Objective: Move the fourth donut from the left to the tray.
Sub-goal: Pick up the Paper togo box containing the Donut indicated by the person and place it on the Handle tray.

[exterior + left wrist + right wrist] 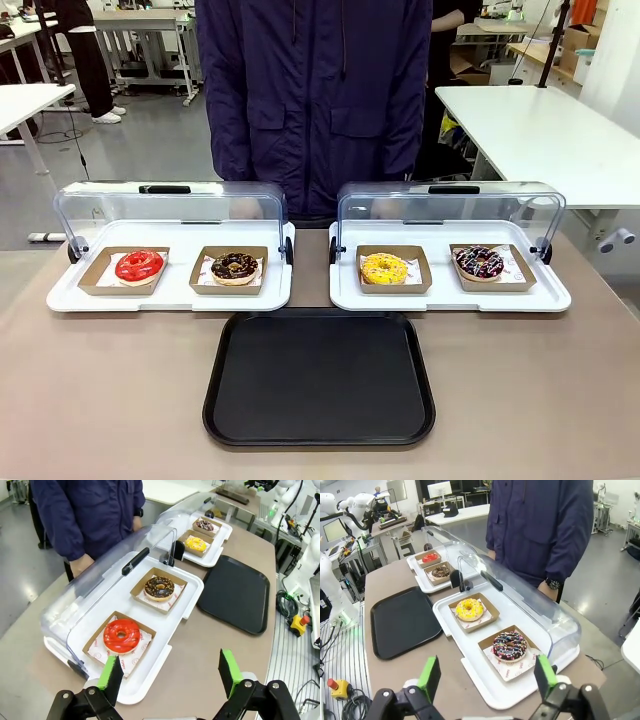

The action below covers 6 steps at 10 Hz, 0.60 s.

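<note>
The fourth donut point(480, 263), dark chocolate with pink and white sprinkles, lies in a brown cardboard holder at the right end of the right white tray point(450, 300). It lies close below my right gripper point(487, 675) as the sprinkled donut point(509, 646), and far off in the left wrist view as a small dark donut point(205, 525). The black tray point(320, 378) sits bare in front of the two white trays, also seen as a black tray point(235, 592) and a black tray point(402, 621). My left gripper point(170, 672) hangs open above the table's left end. Both grippers hold nothing.
A red donut point(139, 266) and a crumb-topped chocolate donut point(235, 267) sit in the left white tray point(170, 297); a yellow donut point(385, 268) sits beside the fourth one. Clear domed lids point(170, 205) stand raised behind both trays. A person in a dark jacket point(315, 100) stands at the far edge.
</note>
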{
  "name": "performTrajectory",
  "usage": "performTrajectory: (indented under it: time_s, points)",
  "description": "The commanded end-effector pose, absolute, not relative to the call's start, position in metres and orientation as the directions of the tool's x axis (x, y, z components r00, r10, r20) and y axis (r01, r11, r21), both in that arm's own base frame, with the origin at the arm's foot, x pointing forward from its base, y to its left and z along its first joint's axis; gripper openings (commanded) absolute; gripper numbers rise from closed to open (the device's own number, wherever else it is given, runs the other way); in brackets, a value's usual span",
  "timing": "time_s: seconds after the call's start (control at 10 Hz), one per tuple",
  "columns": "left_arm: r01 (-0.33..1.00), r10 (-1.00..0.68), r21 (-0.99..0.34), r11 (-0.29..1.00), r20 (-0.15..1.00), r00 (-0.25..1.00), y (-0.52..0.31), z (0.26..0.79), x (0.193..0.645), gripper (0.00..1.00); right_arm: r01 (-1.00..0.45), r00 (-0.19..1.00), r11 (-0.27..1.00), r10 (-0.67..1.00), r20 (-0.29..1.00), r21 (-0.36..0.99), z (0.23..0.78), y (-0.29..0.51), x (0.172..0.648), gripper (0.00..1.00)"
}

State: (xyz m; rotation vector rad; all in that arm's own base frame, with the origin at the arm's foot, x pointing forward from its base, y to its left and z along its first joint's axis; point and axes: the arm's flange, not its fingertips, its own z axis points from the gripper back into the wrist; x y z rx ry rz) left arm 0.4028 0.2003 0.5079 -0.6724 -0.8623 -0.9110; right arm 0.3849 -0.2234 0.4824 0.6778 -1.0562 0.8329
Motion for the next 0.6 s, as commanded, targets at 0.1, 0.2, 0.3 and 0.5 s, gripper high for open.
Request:
performTrajectory:
  time_s: [0.1, 0.2, 0.3, 0.5]
  points:
    - [0.884, -0.381, -0.133, 0.449, 0.866, 0.324, 0.2011, 0.5087, 0.4023, 1.00, -0.850, 0.231, 0.522, 0.237, 0.944, 0.077, 0.4844, -0.2239, 0.3873, 1.00]
    - [0.884, -0.381, -0.133, 0.449, 0.866, 0.324, 0.2011, 0.5087, 0.4023, 1.00, -0.850, 0.231, 0.522, 0.237, 0.944, 0.077, 0.4844, -0.2239, 0.3873, 1.00]
    - [0.884, -0.381, -0.133, 0.449, 0.866, 0.324, 0.2011, 0.5087, 0.4023, 1.00, -0.850, 0.231, 0.522, 0.237, 0.944, 0.077, 0.4844, -0.2239, 0.3873, 1.00]
    - [0.884, -0.381, -0.133, 0.449, 0.866, 0.324, 0.2011, 0.5087, 0.4023, 1.00, -0.850, 0.231, 0.522, 0.237, 0.944, 0.077, 0.4844, -0.2239, 0.3873, 1.00]
